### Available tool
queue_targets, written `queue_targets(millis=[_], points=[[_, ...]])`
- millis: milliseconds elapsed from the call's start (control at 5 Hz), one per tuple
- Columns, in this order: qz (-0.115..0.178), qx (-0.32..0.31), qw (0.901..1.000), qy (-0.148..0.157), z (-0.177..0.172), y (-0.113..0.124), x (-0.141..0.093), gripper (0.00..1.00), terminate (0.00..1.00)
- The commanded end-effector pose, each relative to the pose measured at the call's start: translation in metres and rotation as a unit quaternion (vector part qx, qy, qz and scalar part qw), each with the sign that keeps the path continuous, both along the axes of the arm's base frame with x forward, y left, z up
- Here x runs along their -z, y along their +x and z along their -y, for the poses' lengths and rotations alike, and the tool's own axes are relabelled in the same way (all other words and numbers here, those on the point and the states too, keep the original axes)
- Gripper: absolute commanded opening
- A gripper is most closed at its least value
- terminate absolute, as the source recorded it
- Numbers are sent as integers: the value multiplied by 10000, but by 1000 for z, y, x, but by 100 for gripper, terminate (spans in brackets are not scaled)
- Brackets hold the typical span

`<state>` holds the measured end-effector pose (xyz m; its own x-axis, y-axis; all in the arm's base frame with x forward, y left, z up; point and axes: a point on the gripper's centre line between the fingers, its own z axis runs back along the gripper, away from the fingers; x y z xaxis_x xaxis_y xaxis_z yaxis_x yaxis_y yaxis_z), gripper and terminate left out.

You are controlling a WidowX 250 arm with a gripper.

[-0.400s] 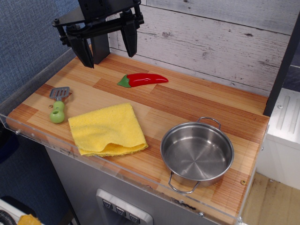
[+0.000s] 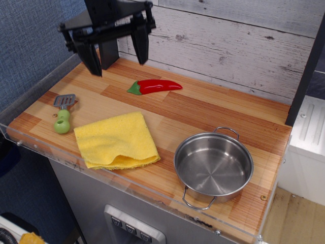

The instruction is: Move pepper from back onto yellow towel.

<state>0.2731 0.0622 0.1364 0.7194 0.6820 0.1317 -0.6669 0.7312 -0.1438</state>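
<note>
A wooden countertop (image 2: 203,109) stands before a whitewashed plank wall, with blue fabric at the left side. The task seems to be at its beginning: the red chili pepper (image 2: 155,86) lies at the back of the counter, not touched, well apart from the yellow towel (image 2: 117,141), which is folded near the front edge with nothing on it. The black gripper (image 2: 118,53) hangs above the back left corner, up and left of the pepper, with its two fingers spread wide and holding nothing. Reaching, grasping, carrying and putting down are all left to do. A steel pot (image 2: 214,166) and a small green-handled spatula (image 2: 63,114) stand aside. I can read no brand, label or writing anywhere.
</note>
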Motion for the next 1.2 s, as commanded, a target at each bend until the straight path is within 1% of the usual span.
queue_targets(millis=[0,200,400,600,800,1000], points=[[130,-903,9956,-190,-4,42,-6,100,0],[-26,-1588,9860,-516,0,56,0,100,0],[-303,-2530,9616,-1021,0,61,13,100,0],[-586,-3441,9263,-1417,-4,65,25,100,0],[-786,-3955,9009,-1602,-9,77,31,100,0],[-777,-4294,8849,-1628,-19,92,35,100,0]])
